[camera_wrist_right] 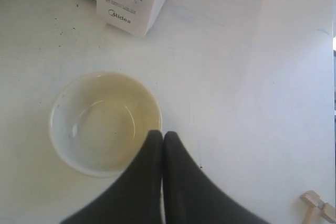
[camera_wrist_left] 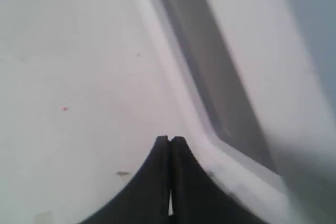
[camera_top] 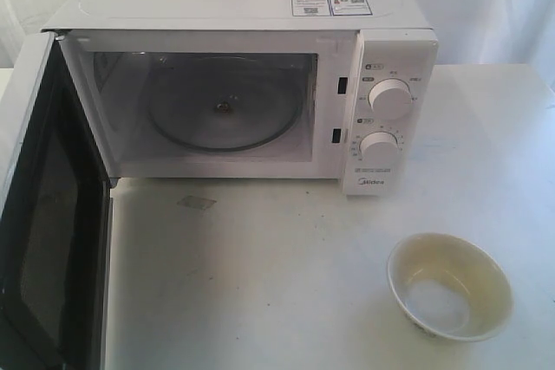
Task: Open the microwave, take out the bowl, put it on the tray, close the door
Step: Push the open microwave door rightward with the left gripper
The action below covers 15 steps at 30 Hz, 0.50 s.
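Holding, right tool point(camera_wrist_right: 161, 136): nothing; we see its two dark fingers pressed together and empty.
Just under its tips: the bowl point(camera_wrist_right: 105, 121), upright, mouth up, nothing in it. The tips overlap its rim in the wrist view, yet the exterior view shows nothing at the bowl, so we judge the tool hangs apart from it.
Under the bowl: bare white worktop point(camera_wrist_right: 236, 77); we make out no tray beneath it.
Beyond the bowl from the tool: the knob corner of the microwave point(camera_wrist_right: 134, 3), near the bowl but not touching. We judge the bowl sits there to stay well out of the door's swing.
Left tool point(camera_wrist_left: 170, 139): pressed together too, gripping nothing.
Just beside the left tool: the door point(camera_wrist_left: 226, 103), as we take the white frame and dark pane to be. We cannot tell whether they touch. A closed tip suits pushing, not grasping.
Farthest from the right tool: the door stands swung wide, and the cavity holds only the glass turntable point(camera_top: 217, 106).
Left to do, in our judgement: shut the door.
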{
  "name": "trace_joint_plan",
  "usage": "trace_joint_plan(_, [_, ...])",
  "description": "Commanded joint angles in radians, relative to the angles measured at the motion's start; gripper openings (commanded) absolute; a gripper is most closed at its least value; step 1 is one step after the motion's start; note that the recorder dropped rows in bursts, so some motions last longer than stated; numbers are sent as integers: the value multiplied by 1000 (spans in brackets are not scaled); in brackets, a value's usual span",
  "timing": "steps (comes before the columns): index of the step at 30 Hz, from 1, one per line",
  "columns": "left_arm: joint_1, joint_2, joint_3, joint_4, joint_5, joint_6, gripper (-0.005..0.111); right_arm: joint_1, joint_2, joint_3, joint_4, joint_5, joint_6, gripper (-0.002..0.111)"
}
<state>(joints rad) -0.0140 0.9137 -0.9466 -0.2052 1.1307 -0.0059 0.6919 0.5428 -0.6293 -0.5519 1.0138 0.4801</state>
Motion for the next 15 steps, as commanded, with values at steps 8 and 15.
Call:
trace_joint_plan(8, [1, 46, 104, -870, 90, 674, 0, -6, -6, 38, -28, -10, -8, 0])
trace_joint_plan(15, [1, 39, 97, -607, 90, 541, 0, -6, -6, 38, 89, -202, -19, 0])
